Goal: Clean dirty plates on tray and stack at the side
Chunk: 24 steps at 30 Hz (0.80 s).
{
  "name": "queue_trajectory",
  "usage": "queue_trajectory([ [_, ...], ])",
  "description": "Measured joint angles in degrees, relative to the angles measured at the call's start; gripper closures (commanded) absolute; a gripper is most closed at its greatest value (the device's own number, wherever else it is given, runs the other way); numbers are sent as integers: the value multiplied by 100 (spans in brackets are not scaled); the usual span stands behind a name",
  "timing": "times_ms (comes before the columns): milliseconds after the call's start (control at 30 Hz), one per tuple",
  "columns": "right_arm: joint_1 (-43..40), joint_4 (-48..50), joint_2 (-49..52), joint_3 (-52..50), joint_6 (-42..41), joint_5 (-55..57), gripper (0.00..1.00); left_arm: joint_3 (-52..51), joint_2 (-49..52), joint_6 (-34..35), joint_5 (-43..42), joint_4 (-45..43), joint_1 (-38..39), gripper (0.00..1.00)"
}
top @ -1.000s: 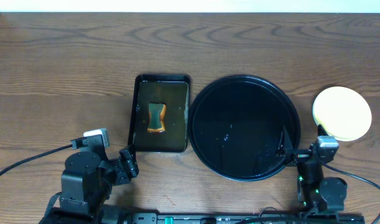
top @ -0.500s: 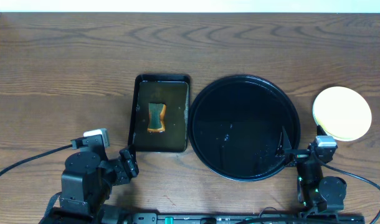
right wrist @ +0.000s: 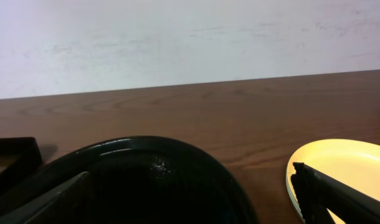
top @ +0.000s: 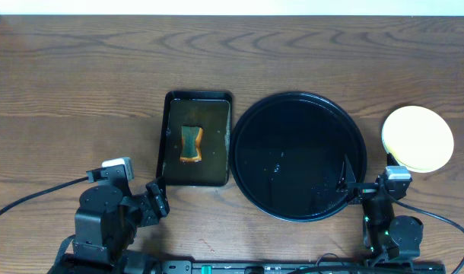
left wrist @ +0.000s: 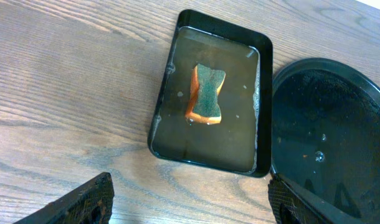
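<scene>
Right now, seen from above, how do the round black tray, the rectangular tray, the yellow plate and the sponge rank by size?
Largest to smallest in the overhead view:
1. round black tray, clearly the widest
2. rectangular tray
3. yellow plate, somewhat smaller
4. sponge, smallest by far

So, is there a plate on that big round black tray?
No, the round tray holds only a few droplets; the yellow plate sits on the table to its right.

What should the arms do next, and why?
Probably nothing more; the job looks done. The round black tray holds no plates, the pale yellow plate sits on the table to its right, and the sponge lies in the rectangular tray. The left gripper and right gripper are open and empty.
</scene>
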State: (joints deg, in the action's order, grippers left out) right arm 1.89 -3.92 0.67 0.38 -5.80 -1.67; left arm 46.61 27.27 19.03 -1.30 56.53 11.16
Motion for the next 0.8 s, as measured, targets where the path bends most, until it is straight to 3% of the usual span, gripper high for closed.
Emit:
queue_trajectory([
  [233, 0, 2, 2, 0, 0, 0, 1, -107, -83, -151, 17, -72, -203, 20],
  [600, 0, 2, 2, 0, 2, 0, 1, -2544, -1902, -678, -210, -2234, -918, 20],
  [800, 0, 2, 2, 0, 2, 0, 1, -3751, -2632, -1016, -595, -4100, -1084, 20],
])
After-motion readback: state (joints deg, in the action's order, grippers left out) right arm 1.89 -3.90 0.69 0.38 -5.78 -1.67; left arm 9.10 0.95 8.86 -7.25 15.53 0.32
